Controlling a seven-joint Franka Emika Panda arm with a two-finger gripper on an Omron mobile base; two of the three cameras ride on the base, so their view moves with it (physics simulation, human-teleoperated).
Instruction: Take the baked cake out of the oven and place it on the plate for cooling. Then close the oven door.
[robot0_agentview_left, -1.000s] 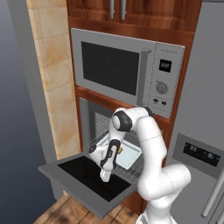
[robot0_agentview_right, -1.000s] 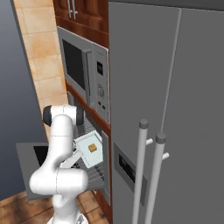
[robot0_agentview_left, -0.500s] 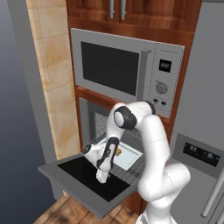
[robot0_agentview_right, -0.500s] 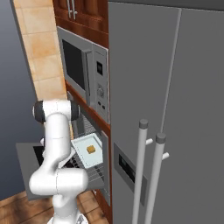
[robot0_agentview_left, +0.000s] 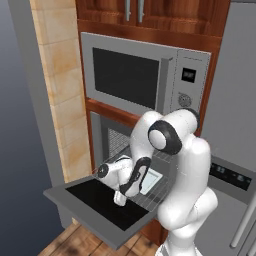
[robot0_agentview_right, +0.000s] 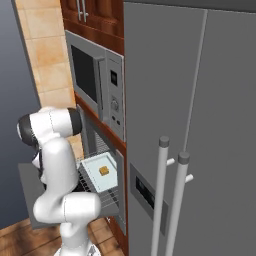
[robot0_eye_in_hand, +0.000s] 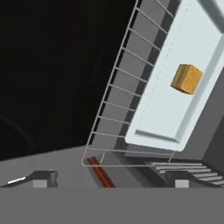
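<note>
The cake (robot0_eye_in_hand: 187, 78) sits on a pale tray (robot0_eye_in_hand: 175, 105) on the pulled-out wire rack (robot0_eye_in_hand: 118, 109) above the open oven door (robot0_agentview_left: 100, 202). The end effector (robot0_eye_in_hand: 109, 179) hovers over the door, fingers spread wide, empty.

The oven door (robot0_agentview_left: 102, 205) is matt grey with a glossy black glass pane. The wire rack (robot0_eye_in_hand: 114, 105) looks like thin bare metal. The pale tray (robot0_eye_in_hand: 175, 92) is smooth, the cake (robot0_eye_in_hand: 187, 78) grainy (spongy-looking). The cabinets (robot0_agentview_left: 165, 12) are polished reddish wood.
</note>
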